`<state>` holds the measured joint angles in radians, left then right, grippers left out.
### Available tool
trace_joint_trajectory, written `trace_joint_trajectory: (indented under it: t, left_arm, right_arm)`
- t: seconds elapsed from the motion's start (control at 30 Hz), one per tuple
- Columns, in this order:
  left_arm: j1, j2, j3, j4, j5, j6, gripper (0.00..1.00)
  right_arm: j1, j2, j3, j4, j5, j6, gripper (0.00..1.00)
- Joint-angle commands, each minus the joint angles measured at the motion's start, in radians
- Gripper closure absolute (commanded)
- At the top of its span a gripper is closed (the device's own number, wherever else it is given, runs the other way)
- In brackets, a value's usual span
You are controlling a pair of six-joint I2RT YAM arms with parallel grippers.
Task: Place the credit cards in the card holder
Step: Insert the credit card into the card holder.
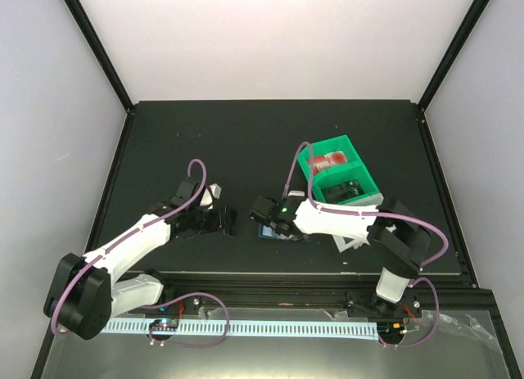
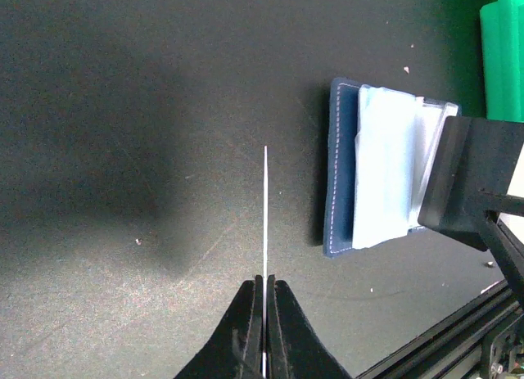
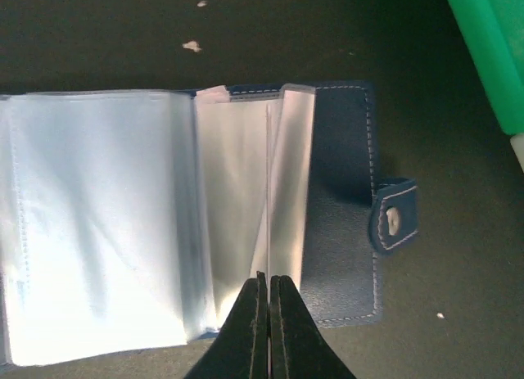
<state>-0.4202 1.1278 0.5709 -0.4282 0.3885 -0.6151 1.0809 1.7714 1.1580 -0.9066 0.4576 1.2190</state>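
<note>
A thin, stiff, slick credit card (image 2: 264, 207), light and likely best gripped by its edges, is clamped at one end in the closed left fingers (image 2: 250, 330) over the counter (image 1: 205, 142). Nearby the card holder (image 3: 344, 199) lies open, and the closed right fingers (image 3: 250, 330) appear to pinch one floppy clear sleeve. Beyond, the green bin (image 1: 327, 144) holds red-and-white cards (image 1: 332, 160).

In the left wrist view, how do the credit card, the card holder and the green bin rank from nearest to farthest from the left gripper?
1. credit card: pinched edge-on in the left gripper, pointing straight ahead.
2. card holder: lying open on the table, toward the view's right.
3. green bin: in the view's top right corner.
</note>
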Motion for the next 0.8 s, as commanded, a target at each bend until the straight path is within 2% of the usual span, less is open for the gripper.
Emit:
trace_joint_trajectory:
  t: [0.0, 0.27, 0.57, 0.77]
  left_arm:
    - [0.003, -0.006, 0.004, 0.025, 0.026, -0.010, 0.99]
    - [0.001, -0.054, -0.001, 0.018, 0.012, -0.025, 0.98]
    - [-0.002, -0.058, -0.012, 0.060, 0.019, -0.074, 0.98]
    - [-0.012, -0.059, -0.018, 0.067, 0.013, -0.103, 0.98]
  right_arm:
    - [-0.064, -0.068, -0.120, 0.221, -0.123, -0.169, 0.99]
    - [-0.194, -0.090, -0.267, 0.517, -0.380, -0.468, 0.99]
    - [-0.196, -0.048, -0.174, 0.524, -0.417, -0.508, 0.99]
    - [-0.197, -0.051, -0.172, 0.515, -0.432, -0.520, 0.99]
